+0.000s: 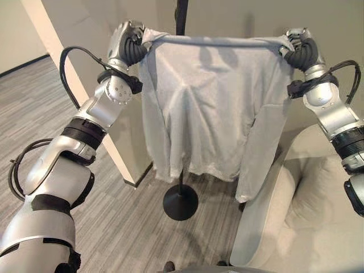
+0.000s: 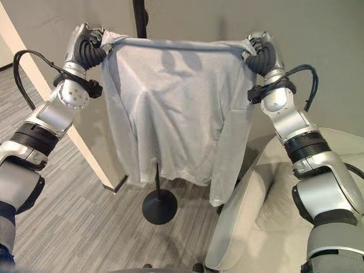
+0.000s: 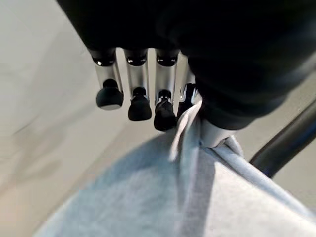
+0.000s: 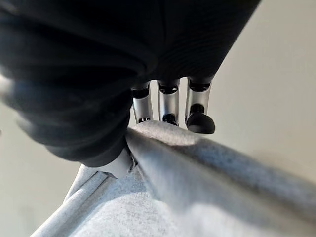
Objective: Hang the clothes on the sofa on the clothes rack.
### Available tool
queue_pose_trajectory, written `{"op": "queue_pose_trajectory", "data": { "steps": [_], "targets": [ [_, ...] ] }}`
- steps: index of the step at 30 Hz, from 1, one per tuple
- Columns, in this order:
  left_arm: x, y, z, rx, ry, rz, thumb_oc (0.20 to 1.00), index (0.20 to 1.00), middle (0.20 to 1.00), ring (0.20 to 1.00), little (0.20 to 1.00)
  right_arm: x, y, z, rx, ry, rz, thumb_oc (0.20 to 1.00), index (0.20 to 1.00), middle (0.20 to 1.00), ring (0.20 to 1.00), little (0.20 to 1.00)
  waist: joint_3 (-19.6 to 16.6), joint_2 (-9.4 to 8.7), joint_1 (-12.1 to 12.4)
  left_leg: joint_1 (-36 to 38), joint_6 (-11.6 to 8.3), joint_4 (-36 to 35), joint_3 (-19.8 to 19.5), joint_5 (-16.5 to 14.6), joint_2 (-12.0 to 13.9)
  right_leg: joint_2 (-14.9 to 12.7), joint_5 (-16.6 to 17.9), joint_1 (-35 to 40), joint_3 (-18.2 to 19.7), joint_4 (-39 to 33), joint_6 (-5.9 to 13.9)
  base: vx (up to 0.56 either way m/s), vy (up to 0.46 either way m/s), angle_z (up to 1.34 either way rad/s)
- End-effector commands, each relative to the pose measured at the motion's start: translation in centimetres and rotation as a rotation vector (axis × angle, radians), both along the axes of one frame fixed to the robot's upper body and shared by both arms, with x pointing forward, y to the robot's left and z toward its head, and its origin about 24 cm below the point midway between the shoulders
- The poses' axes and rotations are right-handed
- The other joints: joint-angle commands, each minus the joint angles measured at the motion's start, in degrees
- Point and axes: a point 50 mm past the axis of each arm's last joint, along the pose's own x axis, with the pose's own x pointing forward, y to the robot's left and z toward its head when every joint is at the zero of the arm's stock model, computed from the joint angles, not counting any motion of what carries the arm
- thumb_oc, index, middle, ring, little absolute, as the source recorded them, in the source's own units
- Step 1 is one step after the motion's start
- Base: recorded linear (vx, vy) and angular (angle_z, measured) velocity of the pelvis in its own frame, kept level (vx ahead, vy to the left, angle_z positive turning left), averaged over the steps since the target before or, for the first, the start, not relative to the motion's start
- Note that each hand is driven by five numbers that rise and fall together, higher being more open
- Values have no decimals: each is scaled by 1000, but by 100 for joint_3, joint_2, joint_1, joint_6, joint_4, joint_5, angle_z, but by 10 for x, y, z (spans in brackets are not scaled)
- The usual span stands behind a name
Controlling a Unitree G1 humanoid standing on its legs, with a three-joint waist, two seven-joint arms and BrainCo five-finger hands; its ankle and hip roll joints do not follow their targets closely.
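A light grey long-sleeved shirt point(image 1: 210, 108) hangs spread wide, its top edge stretched between my hands in front of the clothes rack's dark pole point(image 1: 216, 41). My left hand point(image 1: 128, 42) grips the shirt's left shoulder at one end of that edge. In the left wrist view the cloth point(image 3: 163, 197) rises into a pinch between the thumb and the curled fingers point(image 3: 139, 94). My right hand point(image 1: 300, 48) holds the other shoulder the same way, with the cloth point(image 4: 197, 197) bunched under its fingers point(image 4: 170, 101). Both sleeves dangle; the right one reaches lowest.
The rack's black pole point(image 1: 182, 17) stands behind the shirt on a round base point(image 1: 180, 202) on the grey plank floor. A pale sofa point(image 1: 307, 210) sits at the lower right, close to the base. A beige wall corner point(image 1: 122, 148) stands to the left.
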Motion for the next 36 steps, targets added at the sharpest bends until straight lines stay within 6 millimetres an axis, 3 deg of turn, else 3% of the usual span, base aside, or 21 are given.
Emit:
{"op": "queue_pose_trajectory", "data": {
  "steps": [1,7,14,19,25,26,27,28,31,34,36],
  "targets": [
    [-12,81,-1,-97,20,326,200,200,200,200,200,-11,-62,5,81,4,-217,200,200,200,200,200,51,-85,205,207,-259,-1,413,-650,140,-344,-158,163,-141,22,613,18,1,-6],
    [-24,102,-31,-140,70,399,200,200,200,200,200,-18,-58,-22,110,39,-179,200,200,200,200,200,123,-143,251,203,-248,-1,428,-664,144,-364,-156,146,-136,22,614,0,0,0],
    [-35,113,-55,-197,95,440,200,200,200,200,200,-25,-44,-23,130,-1,-96,200,200,200,200,200,126,-219,333,255,-234,-1,396,-701,136,-380,-187,209,-176,22,604,0,0,0],
    [-41,114,-72,-216,121,443,200,200,200,200,200,-27,-33,-27,133,-3,-52,200,200,200,200,200,122,-243,381,278,-229,-1,380,-714,137,-387,-203,237,-198,22,599,0,0,0],
    [-46,103,-99,-253,182,408,200,200,200,200,200,-31,-13,-51,151,44,11,200,200,200,200,200,138,-235,419,310,-213,-1,372,-730,132,-416,-202,268,-224,22,584,0,0,0],
    [-47,100,-105,-273,195,394,200,200,200,200,200,-33,-10,-57,159,59,19,661,661,661,661,661,139,-224,424,316,-209,-1,370,-735,130,-423,-204,272,-223,22,581,0,0,0],
    [-48,94,-115,-307,222,368,542,542,542,542,542,-34,-10,-69,159,95,14,1000,1000,1000,1000,1000,148,-200,428,319,-201,-1,372,-737,122,-432,-211,284,-239,22,579,0,0,0],
    [-48,91,-118,-328,230,352,1000,1000,1000,1000,1000,-35,-9,-75,162,109,9,1000,1000,1000,1000,1000,153,-187,426,321,-197,-1,375,-738,119,-438,-207,285,-243,22,581,0,0,0],
    [-50,88,-124,-346,245,342,1000,1000,1000,1000,1000,-37,-10,-84,172,135,3,1000,1000,1000,1000,1000,156,-169,424,324,-191,-1,373,-738,117,-446,-209,292,-243,22,579,0,0,0],
    [-56,78,-141,-418,284,288,1000,1000,1000,1000,1000,-48,-15,-118,165,235,-30,1000,1000,1000,1000,1000,180,-81,419,352,-167,-1,370,-752,90,-482,-218,319,-274,22,578,0,0,0],
    [-57,77,-142,-423,287,281,1000,1000,1000,1000,1000,-50,-15,-122,165,252,-31,1000,1000,1000,1000,1000,174,-71,415,361,-167,-1,373,-754,93,-485,-222,329,-283,22,577,0,0,0]
  ]
}}
